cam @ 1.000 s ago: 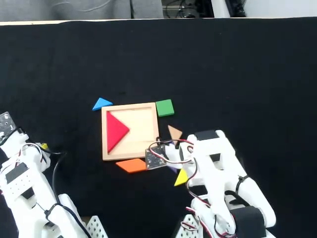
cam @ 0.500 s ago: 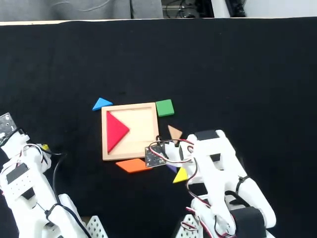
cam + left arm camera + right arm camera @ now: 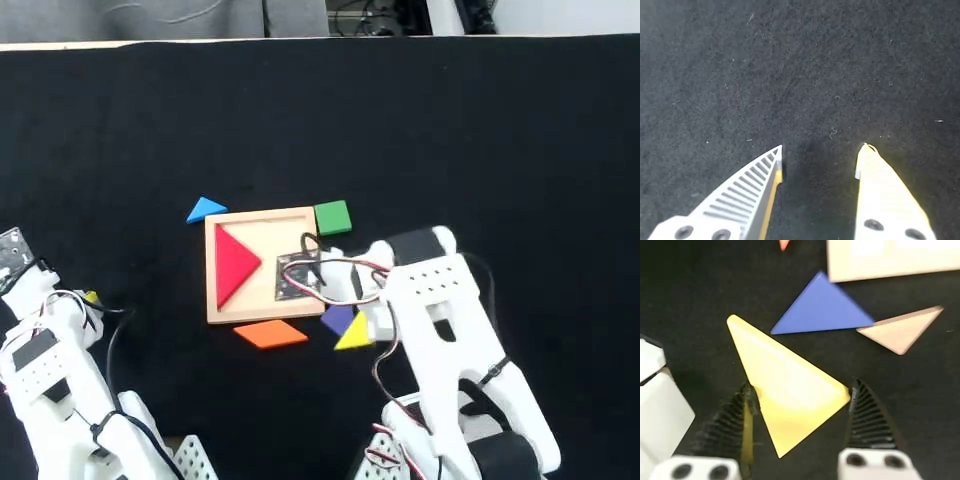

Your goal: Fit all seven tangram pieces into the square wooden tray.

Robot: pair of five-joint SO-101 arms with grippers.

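The right gripper [image 3: 802, 386] grips the yellow triangle [image 3: 785, 385] between wide-set fingers at four o'clock of the tray [image 3: 285, 235], so the next move is probably lifting it toward ten o'clock onto bare wood beside the red triangle [image 3: 235, 262].

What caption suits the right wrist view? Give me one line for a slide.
Right gripper holds the yellow triangle; blue triangle, tan triangle and tray edge lie beyond.
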